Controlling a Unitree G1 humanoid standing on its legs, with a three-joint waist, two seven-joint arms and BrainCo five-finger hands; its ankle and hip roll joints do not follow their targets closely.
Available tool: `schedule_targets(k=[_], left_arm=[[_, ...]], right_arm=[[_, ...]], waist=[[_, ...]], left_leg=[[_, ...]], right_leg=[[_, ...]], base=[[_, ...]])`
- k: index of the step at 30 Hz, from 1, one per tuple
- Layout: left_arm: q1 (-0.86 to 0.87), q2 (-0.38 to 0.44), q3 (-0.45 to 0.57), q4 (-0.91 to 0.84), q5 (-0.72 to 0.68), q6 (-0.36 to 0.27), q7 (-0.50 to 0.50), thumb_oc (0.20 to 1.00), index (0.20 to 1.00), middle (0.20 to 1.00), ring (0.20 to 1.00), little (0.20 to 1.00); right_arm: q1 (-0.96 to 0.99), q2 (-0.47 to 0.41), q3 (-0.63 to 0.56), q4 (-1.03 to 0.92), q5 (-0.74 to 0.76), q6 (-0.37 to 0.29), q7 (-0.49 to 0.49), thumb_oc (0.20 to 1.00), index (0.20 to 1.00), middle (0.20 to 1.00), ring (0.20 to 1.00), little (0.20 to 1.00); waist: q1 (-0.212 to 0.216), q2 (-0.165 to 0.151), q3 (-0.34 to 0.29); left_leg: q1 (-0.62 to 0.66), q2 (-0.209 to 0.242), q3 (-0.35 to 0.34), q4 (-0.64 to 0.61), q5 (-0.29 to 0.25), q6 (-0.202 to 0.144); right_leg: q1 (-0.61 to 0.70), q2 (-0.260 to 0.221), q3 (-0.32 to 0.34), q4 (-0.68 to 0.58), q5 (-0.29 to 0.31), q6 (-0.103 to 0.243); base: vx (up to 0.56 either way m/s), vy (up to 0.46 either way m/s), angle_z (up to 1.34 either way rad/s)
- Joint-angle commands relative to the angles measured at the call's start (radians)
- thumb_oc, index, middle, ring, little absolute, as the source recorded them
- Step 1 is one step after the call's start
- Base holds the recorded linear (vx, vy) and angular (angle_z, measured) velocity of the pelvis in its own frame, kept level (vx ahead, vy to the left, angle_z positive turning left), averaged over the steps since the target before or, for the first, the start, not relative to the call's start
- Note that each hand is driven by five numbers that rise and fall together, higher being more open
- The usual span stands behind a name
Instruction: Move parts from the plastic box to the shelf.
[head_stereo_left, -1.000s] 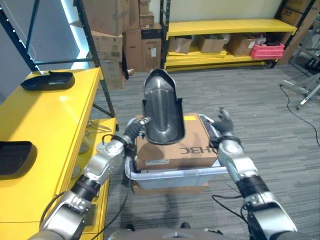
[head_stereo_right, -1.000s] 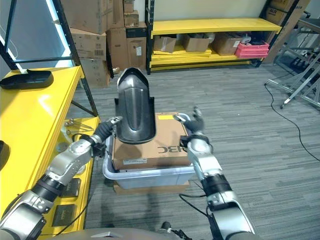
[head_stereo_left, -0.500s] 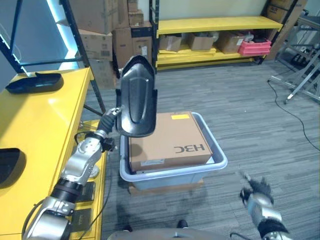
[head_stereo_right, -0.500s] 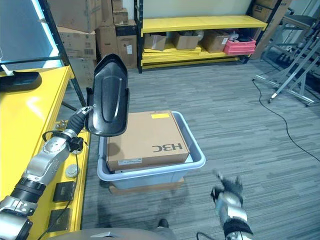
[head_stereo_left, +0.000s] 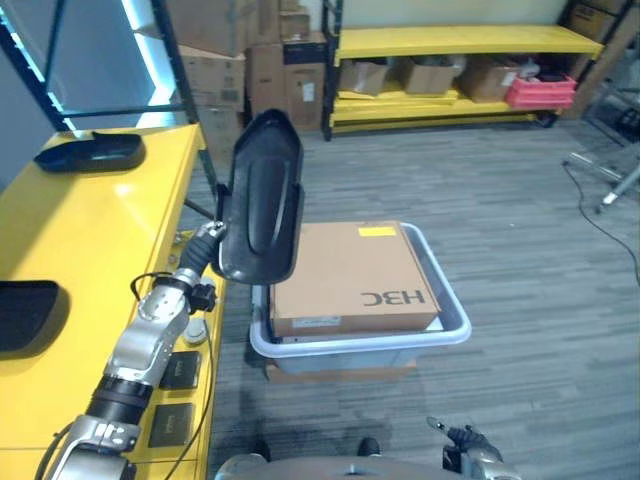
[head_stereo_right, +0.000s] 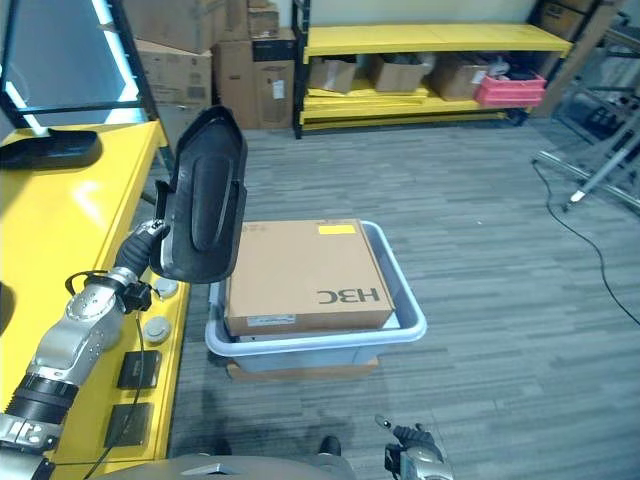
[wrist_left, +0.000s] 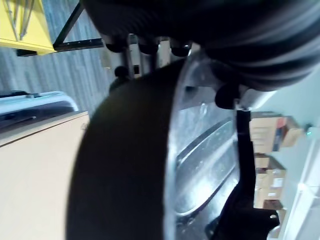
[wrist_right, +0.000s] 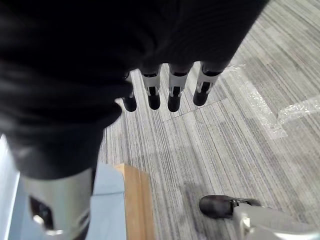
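Beside the plastic box, left hand clamps the black part upright, clear for the yellow shelf; right hand hangs relaxed.

The left hand, silver with a dark ribbed cover, is curled on a glossy black moulded part that stands upright above it. On the side away from the arm sits a pale blue-grey plastic box holding a plain brown cardboard carton with dark print and a small yellow label. Beside the arm runs a bright yellow shelf with two more black parts on it. The floor is grey carpet with fine darker stripes. Low down, the right hand shows silver fingers with dark tips, hanging relaxed over that striped grey. Far off, another yellow rack carries brown boxes and a red crate.
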Motion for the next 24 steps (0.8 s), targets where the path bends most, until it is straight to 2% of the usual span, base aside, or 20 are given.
schedule_targets(k=[1,3,6,8,9,10,11,14,17,18,20,22,23,24], left_arm=[[-0.112,0.039,0.033,-0.058,-0.006,-0.143,0.024,0.2,0.2,0.2,0.2,0.2],[-0.105,0.034,0.051,-0.086,0.018,-0.152,0.062,0.2,0.2,0.2,0.2,0.2],[-0.063,0.044,0.097,-0.142,0.017,-0.175,0.093,0.2,0.2,0.2,0.2,0.2],[-0.032,0.048,0.128,-0.173,0.024,-0.191,0.109,0.2,0.2,0.2,0.2,0.2],[0.018,0.052,0.182,-0.21,0.031,-0.222,0.118,0.2,0.2,0.2,0.2,0.2],[0.023,0.053,0.189,-0.213,0.026,-0.225,0.114,0.2,0.2,0.2,0.2,0.2],[0.043,0.061,0.221,-0.223,0.009,-0.236,0.112,0.2,0.2,0.2,0.2,0.2],[0.071,0.072,0.277,-0.228,0.005,-0.259,0.102,0.2,0.2,0.2,0.2,0.2],[0.096,0.072,0.31,-0.212,0.016,-0.289,0.109,0.2,0.2,0.2,0.2,0.2],[0.121,0.076,0.329,-0.207,0.029,-0.316,0.128,0.2,0.2,0.2,0.2,0.2],[0.15,0.081,0.352,-0.216,0.036,-0.325,0.149,0.2,0.2,0.2,0.2,0.2],[0.17,0.082,0.373,-0.22,0.045,-0.327,0.169,0.2,0.2,0.2,0.2,0.2],[0.183,0.082,0.391,-0.224,0.048,-0.329,0.179,0.2,0.2,0.2,0.2,0.2],[0.188,0.08,0.398,-0.226,0.05,-0.334,0.182,0.2,0.2,0.2,0.2,0.2]], right_arm=[[-0.019,-0.062,-0.008,0.041,-0.081,-0.084,0.046,1.0,1.0,1.0,1.0,1.0],[-0.018,-0.072,0.028,0.05,-0.128,-0.103,0.074,1.0,1.0,1.0,1.0,1.0],[-0.016,-0.082,0.078,0.026,-0.173,-0.095,0.089,1.0,1.0,1.0,1.0,1.0],[-0.012,-0.09,0.101,0.004,-0.19,-0.077,0.099,1.0,1.0,1.0,1.0,1.0],[-0.003,-0.093,0.125,-0.011,-0.222,-0.035,0.123,1.0,1.0,1.0,1.0,1.0],[-0.002,-0.093,0.128,-0.01,-0.221,-0.028,0.124,1.0,1.0,1.0,1.0,1.0],[0.006,-0.085,0.139,0.003,-0.236,0.016,0.153,1.0,1.0,1.0,1.0,1.0],[0.033,-0.042,0.159,0.086,-0.251,0.067,0.166,1.0,1.0,1.0,1.0,1.0],[0.057,0.001,0.168,0.212,-0.29,0.05,0.175,1.0,1.0,1.0,1.0,1.0],[0.056,0.016,0.186,0.246,-0.321,0.041,0.174,1.0,1.0,1.0,1.0,1.0],[0.046,0.019,0.204,0.255,-0.346,0.046,0.184,1.0,1.0,1.0,1.0,1.0],[0.04,0.02,0.215,0.254,-0.351,0.059,0.199,1.0,1.0,1.0,1.0,1.0],[0.03,0.022,0.22,0.253,-0.355,0.076,0.215,1.0,1.0,1.0,1.0,1.0],[0.026,0.023,0.22,0.253,-0.361,0.082,0.22,1.0,1.0,1.0,1.0,1.0]], waist=[[0.007,0.042,0.001],[0.024,0.036,0.008],[0.046,0.034,0.022],[0.061,0.034,0.033],[0.085,0.038,0.052],[0.086,0.039,0.053],[0.101,0.045,0.062],[0.113,0.056,0.075],[0.12,0.066,0.079],[0.125,0.067,0.075],[0.135,0.068,0.072],[0.139,0.064,0.068],[0.14,0.064,0.064],[0.14,0.064,0.061]], left_leg=[[-0.041,-0.019,-0.105,0.087,-0.061,0.036],[-0.054,-0.002,-0.131,0.077,-0.041,0.01],[-0.087,0.022,-0.157,0.072,-0.009,-0.017],[-0.113,0.033,-0.16,0.073,0.011,-0.033],[-0.153,0.044,-0.16,0.079,0.041,-0.049],[-0.158,0.044,-0.159,0.079,0.044,-0.051],[-0.178,0.049,-0.141,0.081,0.058,-0.056],[-0.206,0.073,-0.05,0.073,0.091,-0.065],[-0.218,0.111,0.08,0.079,0.119,-0.075],[-0.206,0.118,0.121,0.078,0.111,-0.074],[-0.198,0.118,0.134,0.088,0.106,-0.073],[-0.183,0.114,0.151,0.106,0.076,-0.083],[-0.172,0.108,0.203,0.116,0.058,-0.078],[-0.165,0.103,0.224,0.113,0.05,-0.076]], right_leg=[[-0.013,0.044,0.04,0.089,-0.057,0.019],[-0.002,0.064,0.021,0.065,-0.06,0.007],[0.002,0.091,-0.009,0.056,-0.074,-0.014],[0.01,0.102,-0.03,0.05,-0.078,-0.024],[0.02,0.116,-0.069,0.047,-0.085,-0.036],[0.021,0.117,-0.075,0.047,-0.086,-0.037],[0.026,0.121,-0.106,0.051,-0.093,-0.041],[0.04,0.124,-0.195,0.063,-0.107,-0.046],[0.058,0.12,-0.287,0.071,-0.115,-0.052],[0.057,0.112,-0.32,0.073,-0.114,-0.053],[0.058,0.104,-0.339,0.076,-0.115,-0.055],[0.067,0.094,-0.345,0.08,-0.133,-0.049],[0.071,0.083,-0.377,0.08,-0.13,-0.045],[0.073,0.079,-0.39,0.078,-0.129,-0.043]], base=[[-0.06,-0.218,1.47],[-0.11,-0.269,0.94],[-0.14,-0.211,0.56],[-0.15,-0.148,0.51],[-0.14,-0.117,0.66],[-0.19,-0.143,0.63],[-0.09,-0.076,0.57],[-0.1,-0.071,0.75],[-0.05,-0.017,2.02],[-0.03,0.058,1.33],[0.02,0.063,1.22],[0.07,0.064,0.66],[-0.01,0.112,0.45],[0.05,0.185,1.13]])
